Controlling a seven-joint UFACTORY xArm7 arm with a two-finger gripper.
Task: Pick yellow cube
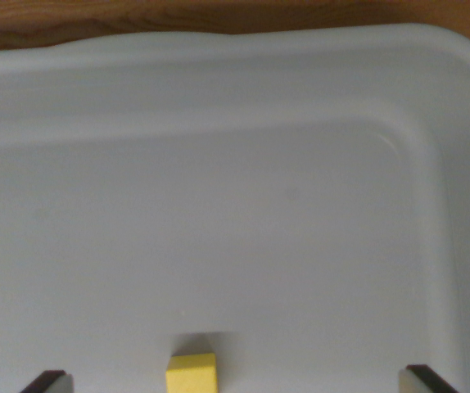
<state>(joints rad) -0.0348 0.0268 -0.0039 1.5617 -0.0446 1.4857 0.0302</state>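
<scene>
Your fingers (237, 383) show only as two dark tips, one (45, 381) at the wrist view's bottom left, the other at the bottom right, spread wide apart and gripping nothing. Between them, at the bottom edge, you see the yellow cube (192, 373) sitting on the floor of a white tub (431, 98). Beyond the tub's far rim runs the wooden table (96, 20).

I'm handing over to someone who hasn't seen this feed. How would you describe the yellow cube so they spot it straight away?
Start with the big white tray that fills the wrist view, set on a wooden surface. Look at the bottom edge, between the two dark fingertips of the open end effector. The yellow cube sits there, the only coloured thing on the tray's plain floor.
</scene>
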